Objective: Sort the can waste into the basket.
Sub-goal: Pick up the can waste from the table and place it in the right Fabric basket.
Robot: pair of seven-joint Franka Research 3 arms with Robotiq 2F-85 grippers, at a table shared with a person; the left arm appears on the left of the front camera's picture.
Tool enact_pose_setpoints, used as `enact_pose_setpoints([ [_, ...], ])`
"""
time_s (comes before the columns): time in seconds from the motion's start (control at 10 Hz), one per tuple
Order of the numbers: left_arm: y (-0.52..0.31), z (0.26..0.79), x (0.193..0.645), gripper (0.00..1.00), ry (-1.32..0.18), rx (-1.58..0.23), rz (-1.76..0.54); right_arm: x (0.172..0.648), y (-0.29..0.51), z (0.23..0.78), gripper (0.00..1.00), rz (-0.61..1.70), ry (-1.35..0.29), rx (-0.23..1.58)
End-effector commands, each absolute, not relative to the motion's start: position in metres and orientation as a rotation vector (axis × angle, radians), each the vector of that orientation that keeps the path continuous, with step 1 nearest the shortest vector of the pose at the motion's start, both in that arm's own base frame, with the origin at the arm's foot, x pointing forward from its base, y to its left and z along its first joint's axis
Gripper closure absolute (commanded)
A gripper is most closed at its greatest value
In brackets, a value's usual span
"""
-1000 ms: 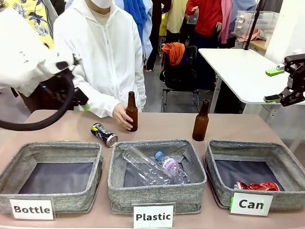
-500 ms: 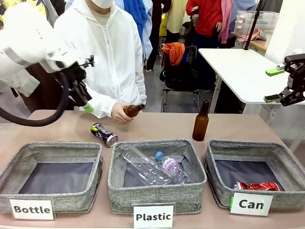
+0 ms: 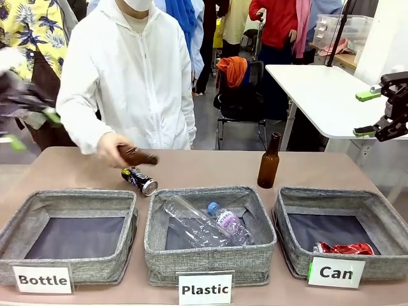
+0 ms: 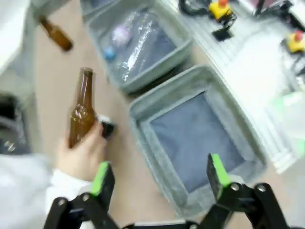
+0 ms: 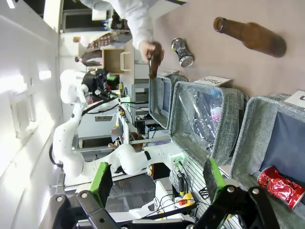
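Note:
The black printed can (image 3: 140,180) lies on its side on the table behind the "Bottle" and "Plastic" bins; it also shows as the black can (image 5: 183,52) in the right wrist view and as a dark can (image 4: 107,129) beside the person's hand. The red crushed can (image 3: 344,248) lies in the grey "Can" basket (image 3: 338,196), seen too as the red can (image 5: 281,187). My left gripper (image 3: 33,130) is blurred at the far left, open and empty (image 4: 159,176). My right gripper (image 3: 366,113) hangs open, high at the right (image 5: 157,176).
The person's hand (image 3: 109,148) holds a tilted brown bottle (image 3: 137,155) just above the black can. Another brown bottle (image 3: 268,162) stands behind the "Plastic" bin (image 3: 210,194), which holds clear bottles. The "Bottle" bin (image 3: 70,197) is at the left.
My left arm has swung away to the far left. The person lifted the standing brown bottle, tipped it and carried it leftward over the black can. The right gripper has not moved.

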State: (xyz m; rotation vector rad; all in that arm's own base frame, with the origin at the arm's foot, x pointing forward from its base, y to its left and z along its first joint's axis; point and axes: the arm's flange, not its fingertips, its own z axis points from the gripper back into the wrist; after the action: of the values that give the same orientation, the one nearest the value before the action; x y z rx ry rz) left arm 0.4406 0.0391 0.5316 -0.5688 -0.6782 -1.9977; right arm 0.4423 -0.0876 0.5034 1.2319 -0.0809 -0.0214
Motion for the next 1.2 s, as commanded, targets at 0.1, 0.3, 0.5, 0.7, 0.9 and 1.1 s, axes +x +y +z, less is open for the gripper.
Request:
enact_pose_setpoints([
  [0.1, 0.169, 0.492, 0.372, 0.0, -1.068, -0.805, -1.92, 0.442, -0.09, 0.505, 0.0, 0.004, -0.083, 1.23],
  [0.3, 0.237, 0.472, 0.347, 0.0, -1.276, -0.932, -1.641, 0.442, -0.09, 0.505, 0.0, 0.004, -0.083, 1.23],
  [0.5, 0.288, 0.435, 0.328, 0.0, -1.497, -1.049, -1.481, 0.442, -0.09, 0.505, 0.0, 0.004, -0.083, 1.23],
  [0.7, 0.301, 0.41, 0.32, 0.0, -1.585, -1.087, -1.45, 0.442, -0.09, 0.505, 0.0, 0.004, -0.083, 1.23],
  [0.9, 0.296, 0.404, 0.322, 0.0, -1.569, -1.102, -1.441, 0.442, -0.09, 0.505, 0.0, 0.004, -0.083, 1.23],
  [1.1, 0.288, 0.413, 0.334, 0.0, -1.516, -1.109, -1.433, 0.442, -0.09, 0.505, 0.0, 0.004, -0.083, 1.23],
])
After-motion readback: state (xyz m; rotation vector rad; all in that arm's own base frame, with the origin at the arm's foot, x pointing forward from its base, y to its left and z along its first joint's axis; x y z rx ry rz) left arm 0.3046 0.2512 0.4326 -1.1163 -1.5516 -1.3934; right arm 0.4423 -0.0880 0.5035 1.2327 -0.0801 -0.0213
